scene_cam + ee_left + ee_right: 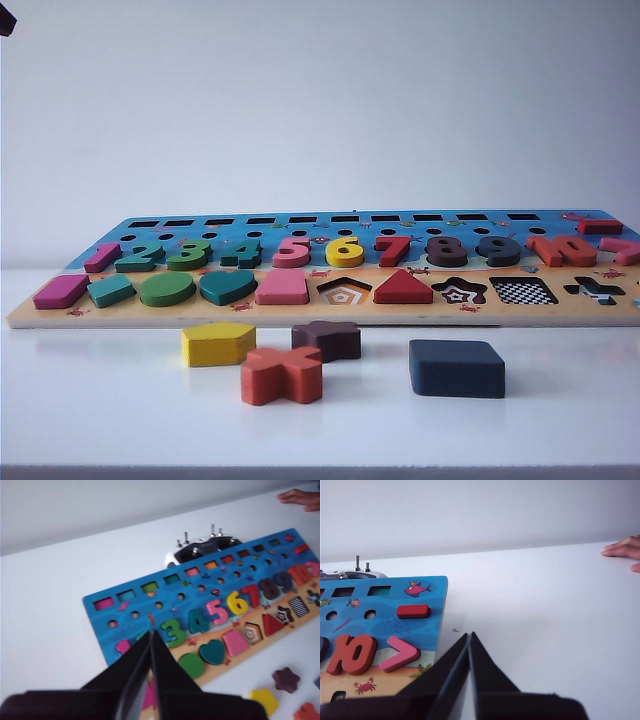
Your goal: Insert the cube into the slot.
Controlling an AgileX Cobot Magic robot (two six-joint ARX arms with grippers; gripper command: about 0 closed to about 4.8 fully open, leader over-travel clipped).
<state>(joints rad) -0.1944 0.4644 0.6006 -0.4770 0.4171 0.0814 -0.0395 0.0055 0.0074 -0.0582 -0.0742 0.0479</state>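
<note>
A plain white wall (320, 100) rises behind a glossy white table (560, 430), evenly lit by soft, diffuse light. In the exterior view the tabletop fills the frame from 3 o'clock through 9 o'clock, carrying faint reflections.

The left tool (151, 639) hangs in the air with its two dark fingers pressed together, tips meeting in a point. The right tool (469, 639) sits low, likewise closed, fingers touching, holding nothing.

Lab: white table (560, 430), wall (320, 100)
</note>
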